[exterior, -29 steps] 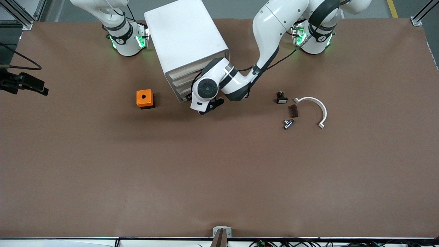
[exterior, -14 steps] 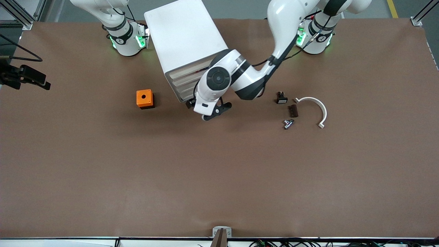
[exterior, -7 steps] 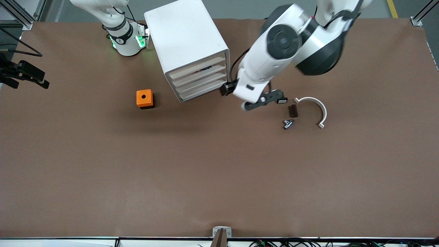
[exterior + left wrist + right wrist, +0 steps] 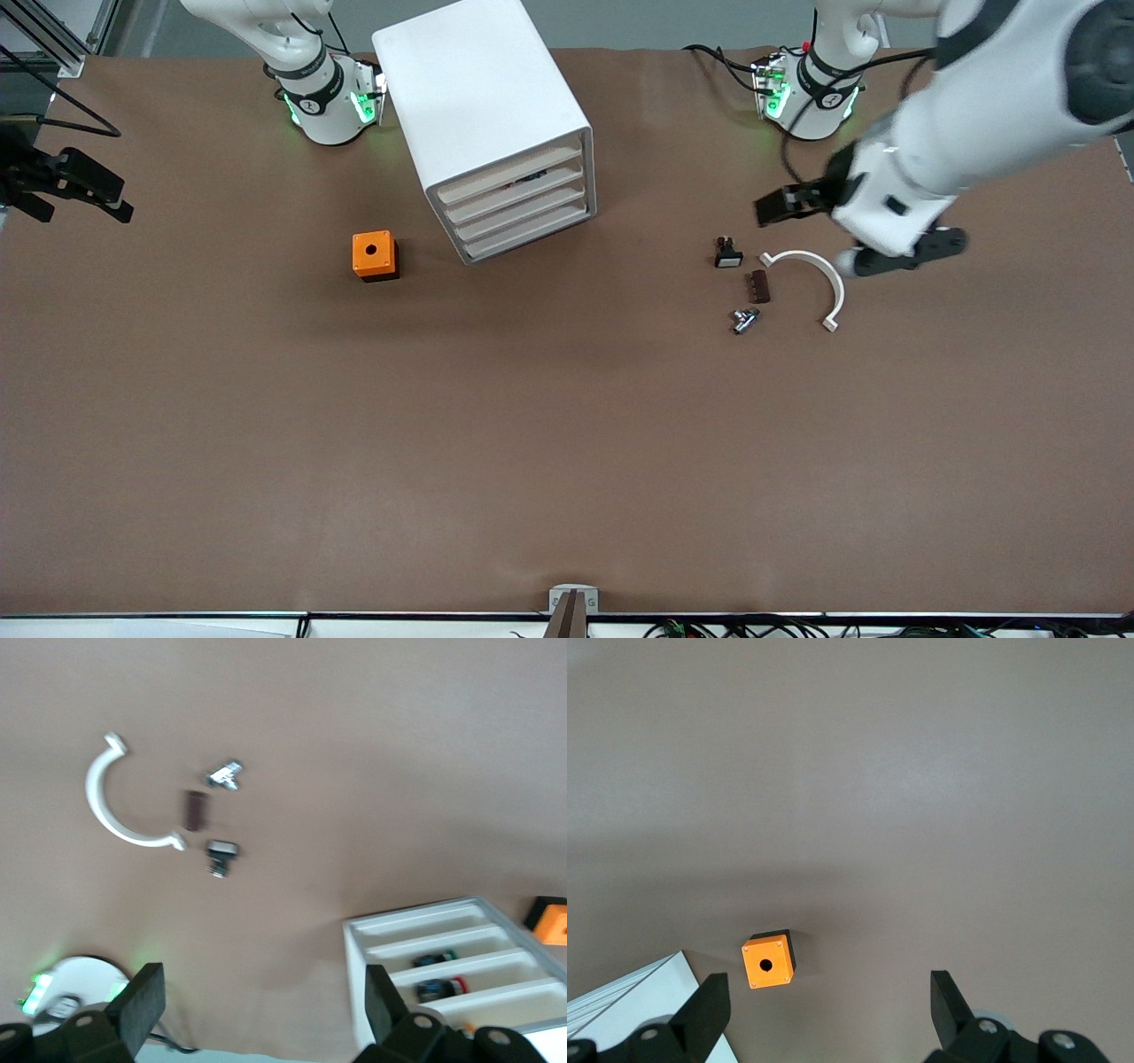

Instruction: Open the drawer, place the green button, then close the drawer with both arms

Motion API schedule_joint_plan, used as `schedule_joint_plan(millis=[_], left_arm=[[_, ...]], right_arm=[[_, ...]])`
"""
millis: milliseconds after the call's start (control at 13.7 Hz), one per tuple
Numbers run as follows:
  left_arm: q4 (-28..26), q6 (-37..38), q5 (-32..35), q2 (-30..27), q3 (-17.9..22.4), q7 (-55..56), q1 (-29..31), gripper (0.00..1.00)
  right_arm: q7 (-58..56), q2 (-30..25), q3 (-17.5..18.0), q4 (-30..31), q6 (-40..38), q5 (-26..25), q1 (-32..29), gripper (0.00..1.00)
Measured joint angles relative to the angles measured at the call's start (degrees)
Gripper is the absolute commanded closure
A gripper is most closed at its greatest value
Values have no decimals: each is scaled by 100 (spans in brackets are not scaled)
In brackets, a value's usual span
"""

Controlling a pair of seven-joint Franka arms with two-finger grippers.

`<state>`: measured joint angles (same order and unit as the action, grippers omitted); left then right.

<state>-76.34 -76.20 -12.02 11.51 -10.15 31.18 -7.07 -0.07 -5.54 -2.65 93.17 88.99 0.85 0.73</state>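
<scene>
The white cabinet (image 4: 483,97) stands near the robots' bases. Its lowest drawer (image 4: 530,234) sits flush with the three fronts above it. It also shows in the left wrist view (image 4: 415,923). I cannot pick out the green-capped button on the table. My left gripper (image 4: 908,252) is open and empty, raised over the table beside the white arc, toward the left arm's end; its own view shows it too (image 4: 261,1014). My right gripper (image 4: 111,197) waits open and empty, raised at the right arm's end of the table, and also shows in the right wrist view (image 4: 824,1014).
An orange box (image 4: 374,255) with a black hole stands beside the cabinet. A small black part with a white face (image 4: 727,255), a brown piece (image 4: 757,286), a metal part (image 4: 744,319) and a white arc (image 4: 819,270) lie together. Small dark parts (image 4: 434,974) show between upper fronts.
My left gripper has left the cabinet's lower fronts, risen and swung toward the left arm's end, uncovering all four flush fronts. My right gripper has drifted only slightly.
</scene>
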Motion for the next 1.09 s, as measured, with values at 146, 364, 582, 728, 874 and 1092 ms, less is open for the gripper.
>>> schedule_joint_plan(millis=[146, 364, 582, 728, 874, 1092], left_arm=[[-51, 121, 139, -59, 0, -675, 477, 1], [-320, 125, 456, -244, 0, -1567, 1003, 1], [-864, -438, 752, -594, -5, -1747, 1132, 1], [-1438, -1078, 869, -910, -30, -1747, 1126, 1], [-2031, -1629, 879, -1256, -29, -1747, 1144, 1], [-2281, -1841, 879, -1504, -29, -1747, 1156, 1]], right_arm=[[0, 0, -1, 32, 0, 0, 0, 0], [0, 0, -2, 57, -6, 0, 0, 0], [0, 0, -6, 65, -20, -1, 0, 0], [0, 0, -14, 79, -25, -1, -1, 0], [0, 0, -21, 93, -25, -2, -2, 0], [0, 0, -22, 103, -25, -2, -2, 0]])
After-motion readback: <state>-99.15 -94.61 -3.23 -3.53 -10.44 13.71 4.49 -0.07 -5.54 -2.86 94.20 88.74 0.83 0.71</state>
